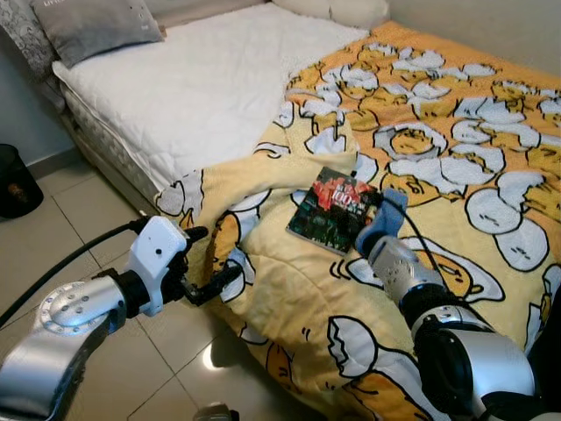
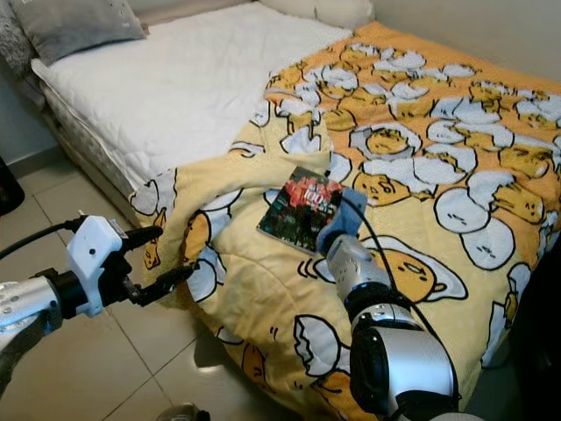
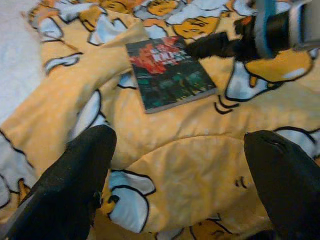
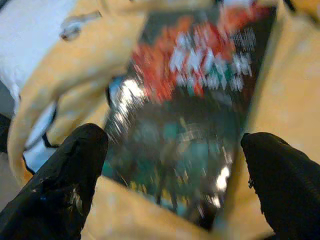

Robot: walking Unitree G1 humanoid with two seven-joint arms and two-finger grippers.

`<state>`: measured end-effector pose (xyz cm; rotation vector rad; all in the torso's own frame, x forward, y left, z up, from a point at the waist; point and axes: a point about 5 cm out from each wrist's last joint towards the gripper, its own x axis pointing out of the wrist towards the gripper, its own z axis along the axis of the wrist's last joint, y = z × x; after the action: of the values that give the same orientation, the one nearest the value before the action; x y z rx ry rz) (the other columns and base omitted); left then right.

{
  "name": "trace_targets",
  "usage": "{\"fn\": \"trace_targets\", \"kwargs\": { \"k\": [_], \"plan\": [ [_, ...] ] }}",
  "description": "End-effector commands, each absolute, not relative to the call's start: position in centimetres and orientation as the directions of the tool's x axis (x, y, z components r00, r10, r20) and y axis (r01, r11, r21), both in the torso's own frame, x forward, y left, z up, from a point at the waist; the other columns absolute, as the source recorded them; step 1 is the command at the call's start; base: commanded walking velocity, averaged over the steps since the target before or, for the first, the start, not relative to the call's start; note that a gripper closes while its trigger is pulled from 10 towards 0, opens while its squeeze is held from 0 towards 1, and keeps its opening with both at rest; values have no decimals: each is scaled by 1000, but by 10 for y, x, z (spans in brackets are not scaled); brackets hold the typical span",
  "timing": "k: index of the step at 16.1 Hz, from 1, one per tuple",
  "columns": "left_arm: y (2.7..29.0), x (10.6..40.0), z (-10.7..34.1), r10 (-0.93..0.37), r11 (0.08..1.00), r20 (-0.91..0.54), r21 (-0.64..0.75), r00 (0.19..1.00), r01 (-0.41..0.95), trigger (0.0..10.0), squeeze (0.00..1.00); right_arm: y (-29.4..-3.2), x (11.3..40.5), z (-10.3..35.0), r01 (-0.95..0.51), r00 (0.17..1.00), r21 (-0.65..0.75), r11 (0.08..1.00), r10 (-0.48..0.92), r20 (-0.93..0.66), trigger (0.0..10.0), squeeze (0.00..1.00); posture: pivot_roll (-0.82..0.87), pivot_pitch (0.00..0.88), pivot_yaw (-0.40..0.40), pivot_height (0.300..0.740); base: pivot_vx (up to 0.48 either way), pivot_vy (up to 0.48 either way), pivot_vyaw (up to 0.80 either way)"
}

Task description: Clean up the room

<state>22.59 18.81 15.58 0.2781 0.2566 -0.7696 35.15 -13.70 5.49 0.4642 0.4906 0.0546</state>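
Right gripper (image 4: 170, 170) spread wide over book (image 1: 332, 210), not yet gripped; book lies flat on rumpled yellow blanket (image 1: 456, 149). Left gripper (image 3: 180, 190) open, beside blanket's hanging edge. Tidying barely begun, I judge.

You are looking down at a bed (image 1: 175, 96) whose bare white quilted mattress shows on the robot's left half. A yellow blanket (image 1: 456, 132) printed with white-and-yellow cartoon egg figures covers the right half and spills over the near edge toward the tiled floor (image 1: 88, 210). On the blanket, near its folded-back edge, a book (image 1: 333, 210) with a dark cover marked in red and green lies flat. A grey pillow (image 1: 96, 24) sits at the far left corner of the mattress, and a pale pillow (image 1: 342, 9) rests at the head beside it. On the floor at the left, a dark round object (image 1: 16, 180) stands near the wall.
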Motion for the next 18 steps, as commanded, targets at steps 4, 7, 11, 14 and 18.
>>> {"fn": "trace_targets", "kwargs": {
  "k": [4,7,11,14,18],
  "plan": [
    [191,218,161,-648,679,-349,138,677,721,10000,996,-137,345,45,107,864,458,883,145,-482,10000,0,157,157,24,740,0,0,0],
    [194,209,159,-638,677,-388,129,665,725,10000,1000,-129,344,43,122,863,538,834,178,-472,10000,0,169,187,29,740,0,0,0],
    [195,202,159,-631,685,-399,117,666,719,10000,1000,-127,352,55,103,901,644,758,203,-383,10000,0,175,191,22,740,0,0,0],
    [195,199,159,-625,693,-401,109,670,712,10000,1000,-119,352,57,71,898,686,724,253,-361,10000,0,179,193,15,740,0,0,0],
    [196,195,161,-619,698,-407,107,671,708,10000,1000,-105,345,48,86,870,724,684,303,-390,10000,0,199,202,16,740,0,0,0]
  ]
}}
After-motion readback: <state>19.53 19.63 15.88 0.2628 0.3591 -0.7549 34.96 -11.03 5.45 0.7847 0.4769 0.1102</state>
